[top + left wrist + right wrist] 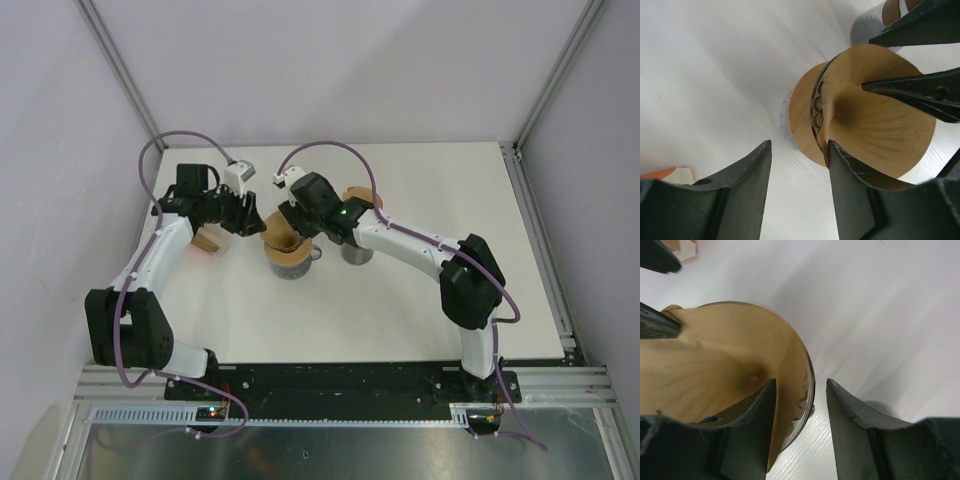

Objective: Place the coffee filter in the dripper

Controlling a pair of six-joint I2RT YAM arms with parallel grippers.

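Left gripper [799, 150] and right gripper [801, 385], fingers half-parted, straddle the rim of the coffee filter [875, 135] in the dripper [817, 106]. Its tip points down, axis upright.

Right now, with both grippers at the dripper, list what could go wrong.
1. The right gripper straddles the dripper rim, one finger inside the coffee filter; pulling away could drag the filter out.
2. The filter looks creased, not seated flush, so it may spring up.
3. The left gripper sits close beside the rim; a nudge could tip the dripper.
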